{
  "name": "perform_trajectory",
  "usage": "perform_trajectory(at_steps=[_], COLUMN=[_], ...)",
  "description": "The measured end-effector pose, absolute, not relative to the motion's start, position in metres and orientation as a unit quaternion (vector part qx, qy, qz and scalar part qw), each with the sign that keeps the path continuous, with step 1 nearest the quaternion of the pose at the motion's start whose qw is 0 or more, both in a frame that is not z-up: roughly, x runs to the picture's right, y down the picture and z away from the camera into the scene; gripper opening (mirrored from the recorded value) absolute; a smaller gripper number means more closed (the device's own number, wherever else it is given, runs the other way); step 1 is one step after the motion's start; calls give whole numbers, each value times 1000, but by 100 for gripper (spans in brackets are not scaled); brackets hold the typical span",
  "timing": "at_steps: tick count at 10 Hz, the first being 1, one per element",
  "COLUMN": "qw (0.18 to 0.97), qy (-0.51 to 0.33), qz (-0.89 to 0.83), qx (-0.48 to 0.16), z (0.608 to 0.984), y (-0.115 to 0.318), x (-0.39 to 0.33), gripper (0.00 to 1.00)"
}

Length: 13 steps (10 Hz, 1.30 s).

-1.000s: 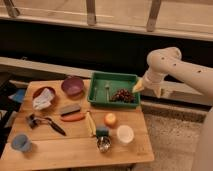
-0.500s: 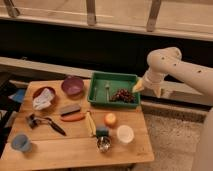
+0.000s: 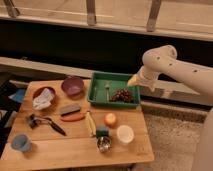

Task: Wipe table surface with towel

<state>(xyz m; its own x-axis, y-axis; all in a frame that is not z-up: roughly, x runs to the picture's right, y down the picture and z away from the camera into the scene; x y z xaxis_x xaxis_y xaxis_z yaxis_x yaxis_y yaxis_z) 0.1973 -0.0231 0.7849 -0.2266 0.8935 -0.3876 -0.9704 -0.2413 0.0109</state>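
We look down from high, fairly near, onto the table surface (image 3: 75, 145), gripper (image 3: 134, 80) at the right edge of the green tray (image 3: 100, 82).

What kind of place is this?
Probably a robot test room set up like a kitchen: a wooden table holds a purple bowl, a green tray with grapes and a white towel. The claw hangs above the tray's right edge.

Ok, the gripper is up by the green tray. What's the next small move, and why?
Probably swing the gripper left, toward the towel. The gripper hangs open and empty above the right end of the green tray, while the towel lies crumpled in a brown dish at the far left of the table surface, so no wiping can start yet.
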Motion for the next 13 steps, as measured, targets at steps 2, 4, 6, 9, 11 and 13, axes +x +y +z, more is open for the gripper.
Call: perform_trajectory(at_steps=[2, 4, 6, 9, 11, 13], qw=[620, 631, 633, 632, 626, 629], qy=[79, 44, 41, 47, 51, 37], qz=[763, 752, 750, 751, 754, 750], qx=[-167, -183, -187, -187, -190, -202], z=[791, 788, 788, 789, 796, 804], y=[-46, -60, -61, -58, -49, -51], x=[140, 105, 101, 104, 112, 101], gripper=[80, 80, 80, 80, 80, 80])
